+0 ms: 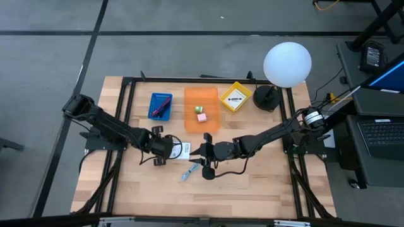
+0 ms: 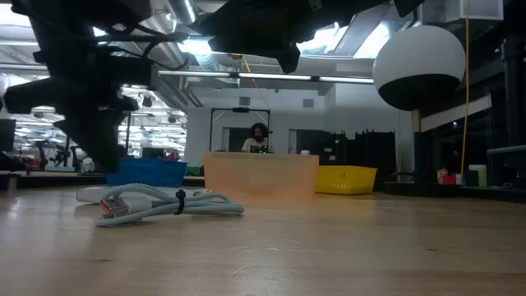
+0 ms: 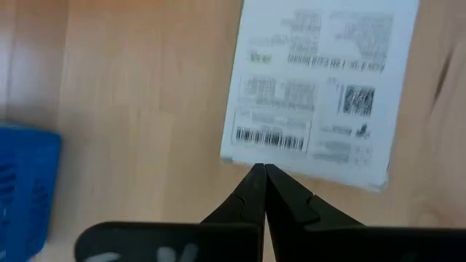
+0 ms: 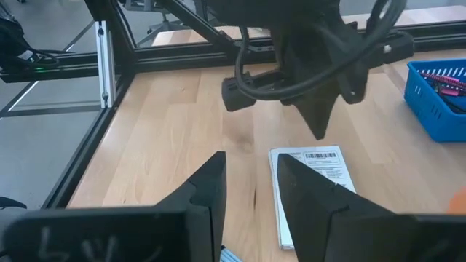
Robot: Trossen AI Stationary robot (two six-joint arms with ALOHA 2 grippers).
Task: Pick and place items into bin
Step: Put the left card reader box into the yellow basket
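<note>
A white printed packet (image 1: 181,150) lies flat on the wooden table between my two grippers. My left gripper (image 1: 165,151) hangs just left of it, shut, its tips (image 3: 263,175) pointing steeply down beside the packet's (image 3: 313,87) near edge and a little above the table; it holds nothing. My right gripper (image 1: 203,153) hovers right of the packet (image 4: 309,182), open, nothing between its fingers (image 4: 251,171). A light-blue piece (image 1: 189,171), a tied bundle (image 2: 168,204), lies nearer the front. A pink cube (image 1: 201,117) and a greenish cube (image 1: 198,109) sit in the orange bin (image 1: 202,125).
A blue bin (image 1: 160,105) with dark-red things stands left of the orange one, a yellow bin (image 1: 235,96) right of it. The white globe lamp (image 1: 287,63) stands at the back right. Bare wood lies at the front left and front right.
</note>
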